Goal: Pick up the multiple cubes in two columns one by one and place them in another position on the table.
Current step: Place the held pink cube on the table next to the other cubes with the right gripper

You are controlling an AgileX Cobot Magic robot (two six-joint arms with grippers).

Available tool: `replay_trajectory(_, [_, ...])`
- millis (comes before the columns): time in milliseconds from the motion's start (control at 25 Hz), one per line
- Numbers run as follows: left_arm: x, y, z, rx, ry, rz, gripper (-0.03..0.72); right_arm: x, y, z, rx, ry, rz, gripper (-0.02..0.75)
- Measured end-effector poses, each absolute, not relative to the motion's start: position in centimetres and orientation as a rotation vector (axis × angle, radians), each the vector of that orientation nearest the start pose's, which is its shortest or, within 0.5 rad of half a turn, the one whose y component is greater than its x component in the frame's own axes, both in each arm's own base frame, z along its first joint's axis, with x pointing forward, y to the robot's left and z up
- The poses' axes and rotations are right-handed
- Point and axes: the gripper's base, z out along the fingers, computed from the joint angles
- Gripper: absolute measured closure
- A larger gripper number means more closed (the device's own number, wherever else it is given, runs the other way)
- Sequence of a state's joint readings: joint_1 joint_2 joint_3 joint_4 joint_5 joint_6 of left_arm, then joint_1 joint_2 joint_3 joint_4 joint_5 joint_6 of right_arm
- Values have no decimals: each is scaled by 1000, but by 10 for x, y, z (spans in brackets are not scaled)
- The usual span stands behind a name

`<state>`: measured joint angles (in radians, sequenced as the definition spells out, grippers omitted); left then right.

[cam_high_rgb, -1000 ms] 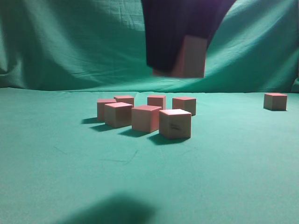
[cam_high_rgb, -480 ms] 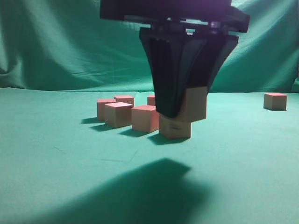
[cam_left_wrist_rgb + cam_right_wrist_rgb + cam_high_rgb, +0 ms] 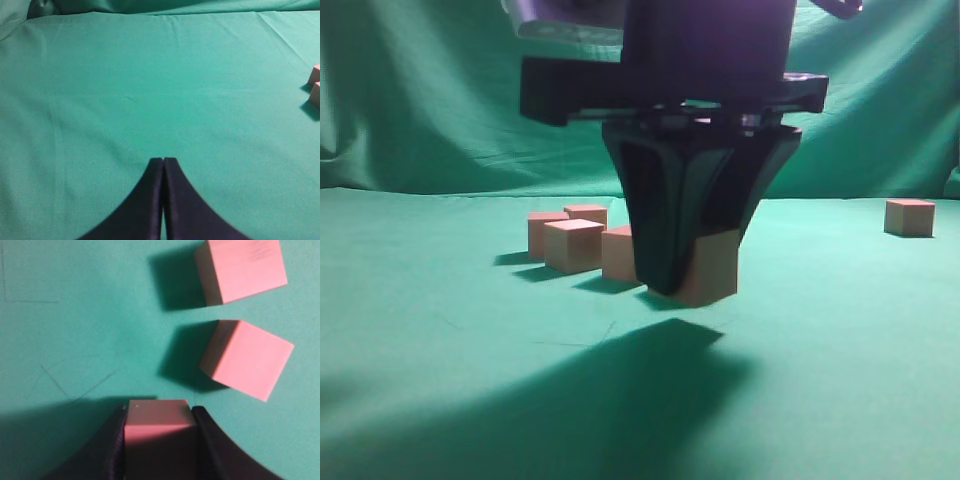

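Toward the near middle of the bench I have the right gripper low over the cloth, clamped on one cube with a finger flat against each side. Whether that cube's base touches the cloth I cannot tell. Just beyond it lie two loose cubes, set at different angles, part of a cluster near the middle. One single cube sits well apart by the far right edge. My left gripper hangs over bare cloth, fingers pressed together, holding nothing.
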<state>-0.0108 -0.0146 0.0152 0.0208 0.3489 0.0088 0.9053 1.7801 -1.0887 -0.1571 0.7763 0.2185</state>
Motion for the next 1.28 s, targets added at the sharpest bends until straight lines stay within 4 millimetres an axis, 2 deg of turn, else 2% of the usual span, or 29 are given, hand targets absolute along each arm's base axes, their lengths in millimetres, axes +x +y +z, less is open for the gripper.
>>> replay_trajectory(280, [53,0,177,31,1833,19,688,216,256,172,-1144,2680,-36,475])
replay_trajectory(1120, [53,0,177,31,1833,19,688,219,256,172,-1166,2640,-61,475])
replay_trajectory(1280, [53,0,177,31,1833,19,688,219,257,167,-1173,2653,-72,475])
